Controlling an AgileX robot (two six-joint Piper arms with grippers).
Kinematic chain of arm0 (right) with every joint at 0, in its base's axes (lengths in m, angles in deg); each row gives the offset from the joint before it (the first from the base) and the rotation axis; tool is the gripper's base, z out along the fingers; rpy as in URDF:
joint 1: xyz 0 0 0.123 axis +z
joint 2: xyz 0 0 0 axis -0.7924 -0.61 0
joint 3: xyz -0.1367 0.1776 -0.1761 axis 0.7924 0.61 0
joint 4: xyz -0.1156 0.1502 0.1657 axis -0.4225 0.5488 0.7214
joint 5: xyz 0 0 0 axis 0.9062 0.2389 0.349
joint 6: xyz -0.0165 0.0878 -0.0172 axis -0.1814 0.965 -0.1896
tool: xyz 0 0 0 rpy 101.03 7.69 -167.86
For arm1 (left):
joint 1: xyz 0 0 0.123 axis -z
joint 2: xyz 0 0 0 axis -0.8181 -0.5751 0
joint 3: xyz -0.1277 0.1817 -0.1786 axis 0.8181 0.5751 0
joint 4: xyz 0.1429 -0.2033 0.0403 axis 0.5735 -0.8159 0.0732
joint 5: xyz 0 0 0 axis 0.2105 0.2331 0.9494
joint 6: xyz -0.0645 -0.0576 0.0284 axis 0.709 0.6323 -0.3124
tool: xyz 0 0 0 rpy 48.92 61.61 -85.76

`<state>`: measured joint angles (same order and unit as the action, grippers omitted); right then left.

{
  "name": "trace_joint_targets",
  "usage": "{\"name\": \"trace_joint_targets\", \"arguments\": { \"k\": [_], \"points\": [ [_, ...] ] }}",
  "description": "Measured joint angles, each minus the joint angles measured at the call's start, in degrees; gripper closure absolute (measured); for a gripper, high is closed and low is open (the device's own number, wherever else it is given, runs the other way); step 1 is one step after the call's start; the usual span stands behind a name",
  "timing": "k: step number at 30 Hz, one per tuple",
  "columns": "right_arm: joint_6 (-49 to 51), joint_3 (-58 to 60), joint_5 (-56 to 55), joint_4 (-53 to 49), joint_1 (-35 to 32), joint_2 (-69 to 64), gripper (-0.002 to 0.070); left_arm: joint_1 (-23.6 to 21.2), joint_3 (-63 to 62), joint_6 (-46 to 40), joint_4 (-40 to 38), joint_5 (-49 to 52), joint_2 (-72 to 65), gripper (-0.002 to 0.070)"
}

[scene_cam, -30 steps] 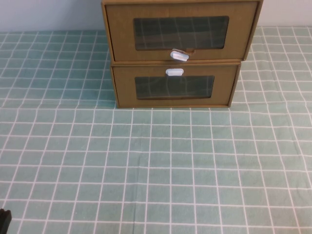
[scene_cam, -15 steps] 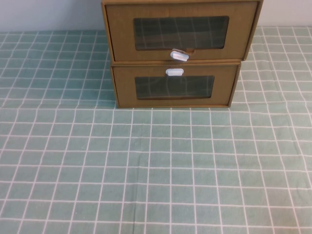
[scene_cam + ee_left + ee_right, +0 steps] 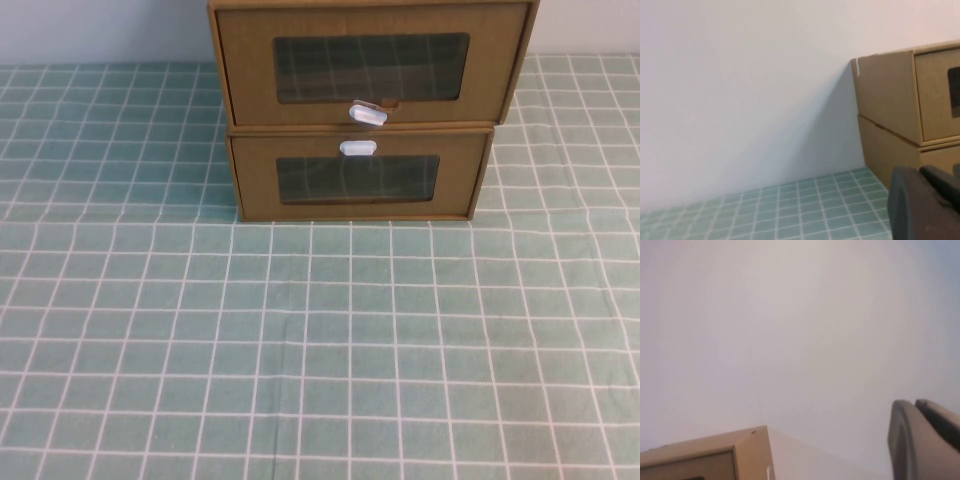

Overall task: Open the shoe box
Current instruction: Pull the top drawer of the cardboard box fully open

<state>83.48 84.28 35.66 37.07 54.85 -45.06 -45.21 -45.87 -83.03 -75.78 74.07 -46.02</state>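
Only the wrist views showed your hands; the high view showed stacked shoe boxes [image 3: 360,115] on the table [image 3: 300,350].
Left hand [image 3: 927,190] beside the boxes, state: cannot tell; right hand [image 3: 920,415] closed, empty.

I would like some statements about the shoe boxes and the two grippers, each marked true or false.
1. The upper shoe box stands on the lower shoe box. True.
2. The upper shoe box is pulled open. False: both boxes look closed.
3. The left gripper grips the lower white handle. False: it is off to the boxes' left, touching nothing.
4. The right gripper has its fingers shut and holds nothing. True; it is outside the high view, facing the wall.
5. The tablecloth is red. False: it is green with white lines.
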Motion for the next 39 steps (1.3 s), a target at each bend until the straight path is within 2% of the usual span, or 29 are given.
{"name": "trace_joint_targets", "arguments": {
  "k": [5,10,15,18,20,24,27,33,39],
  "points": [
    [0.0,0.0,-4.2,0.46,0.0,0.0,0.0689,0.0,0.0,-7.33,0.0,-0.16,0.0,0.068],
    [0.12,0.0,-11.24,0.55,0.0,0.0,0.0689,0.0,0.0,-6.23,-0.85,-3.76,0.0,0.068],
    [6.71,-1.78,-17.59,0.55,0.0,0.0,0.069,0.0,0.0,6.79,-2.79,-24.17,0.0,0.068],
    [12.21,-7.83,-16.44,0.55,0.0,0.0,0.069,0.0,-0.52,11.98,-5.71,-38.01,0.13,0.068],
    [13.79,-13.41,-13.68,0.55,0.0,0.0,0.069,0.0,-3.57,13.25,-9.06,-40.75,0.27,0.068],
    [14.75,-27.67,-5.39,0.34,0.0,-1.27,0.069,0.0,-14.46,13.89,-17.39,-34.69,0.27,0.068],
    [14.89,-37.07,1.92,-0.02,0.0,-5.41,0.069,0.0,-23.64,11.92,-20.56,-27.39,-0.13,0.068],
    [14.89,-50.68,19.85,-2.32,-0.05,-17.8,0.069,0.0,-41.99,2.75,-21.08,-8.44,-9.83,0.068],
    [14.89,-56.06,36.96,-2.9,-0.05,-30.0,0.069,0.0,-55.79,0.47,-20.83,15.33,-23.03,0.068]
  ]
}}
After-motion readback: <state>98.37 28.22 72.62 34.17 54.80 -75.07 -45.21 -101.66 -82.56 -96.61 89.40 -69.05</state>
